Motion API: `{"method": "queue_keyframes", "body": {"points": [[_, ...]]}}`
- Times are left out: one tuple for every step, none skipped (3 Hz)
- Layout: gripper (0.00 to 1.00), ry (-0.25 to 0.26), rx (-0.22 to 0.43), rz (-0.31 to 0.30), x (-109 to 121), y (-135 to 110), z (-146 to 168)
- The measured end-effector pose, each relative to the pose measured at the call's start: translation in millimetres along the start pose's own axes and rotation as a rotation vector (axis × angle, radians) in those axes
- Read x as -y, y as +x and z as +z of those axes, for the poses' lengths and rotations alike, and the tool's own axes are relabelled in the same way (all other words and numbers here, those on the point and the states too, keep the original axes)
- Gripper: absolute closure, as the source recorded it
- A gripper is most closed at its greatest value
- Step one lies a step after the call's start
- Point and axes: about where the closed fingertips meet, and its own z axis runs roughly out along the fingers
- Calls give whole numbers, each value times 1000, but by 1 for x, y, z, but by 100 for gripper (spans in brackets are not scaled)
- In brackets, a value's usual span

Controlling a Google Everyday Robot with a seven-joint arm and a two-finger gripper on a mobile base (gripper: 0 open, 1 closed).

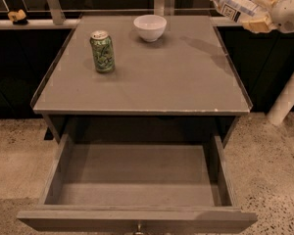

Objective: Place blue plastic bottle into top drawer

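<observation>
My gripper (258, 12) is at the top right, above and beyond the table's back right corner. It is shut on the blue plastic bottle (231, 4), which is held in the air, tilted, with its white cap pointing up and left. The top drawer (137, 218) stands pulled open below the table's front edge, and nothing shows inside it. Its small metal knob (137, 227) shows at the bottom edge.
A green soda can (102, 51) stands upright on the left of the grey table (186, 82). A white bowl (150, 27) sits at the back centre. A white post (288, 94) stands right of the table. Speckled floor lies around.
</observation>
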Motion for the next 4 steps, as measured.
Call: {"method": "queue_keyframes", "body": {"points": [[100,-5,12,-22,-12,-12,-10],[100,105,78,-98,-15,-70,-79],[100,164,176,-94,-70,-123,-132],[100,165,169,-99,-65,-121,-131]]}}
